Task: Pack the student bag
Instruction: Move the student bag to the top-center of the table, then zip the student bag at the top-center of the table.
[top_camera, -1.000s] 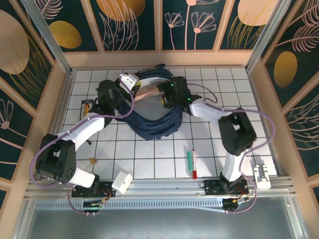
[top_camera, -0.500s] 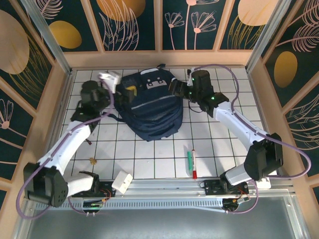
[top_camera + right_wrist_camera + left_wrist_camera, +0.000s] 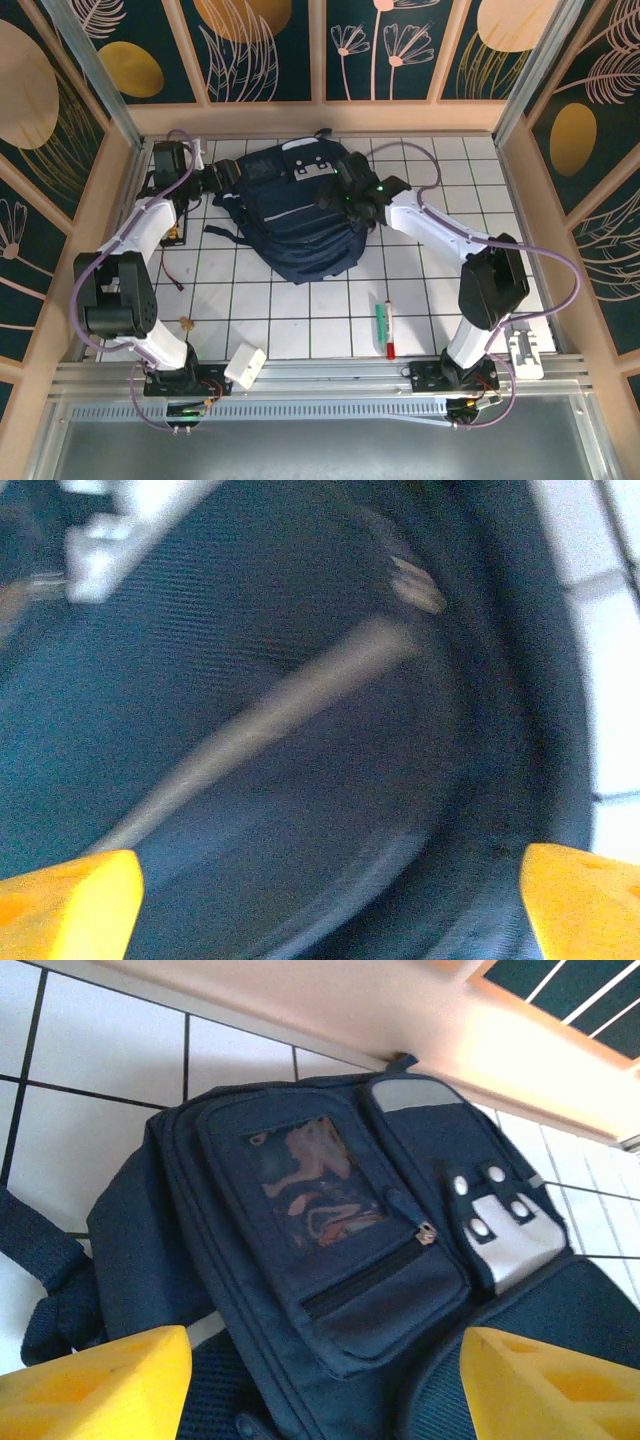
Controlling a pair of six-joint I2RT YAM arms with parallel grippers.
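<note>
The navy student bag (image 3: 300, 235) lies flat at the middle back of the tiled table, front pockets and white buckle patch facing up. My left gripper (image 3: 222, 177) sits at the bag's left back corner. In the left wrist view it (image 3: 325, 1390) stands open, yellow fingers (image 3: 100, 1385) wide apart over the zip pocket of the bag (image 3: 340, 1250), holding nothing. My right gripper (image 3: 335, 190) hovers over the bag's upper right. In the blurred right wrist view it (image 3: 330, 900) is open above the bag's (image 3: 300, 730) dark fabric and pale stripe.
A green marker (image 3: 380, 322) and a red marker (image 3: 390, 330) lie side by side at the front right. A white block (image 3: 245, 365) rests by the left arm's base. A small dark packet (image 3: 175, 215) lies near the left wall. Wooden walls ring the table.
A second ago the left gripper held the bag's mouth open; the bag now lies flat. The left gripper has let go and swung back left. The right gripper has opened wide over the bag.
</note>
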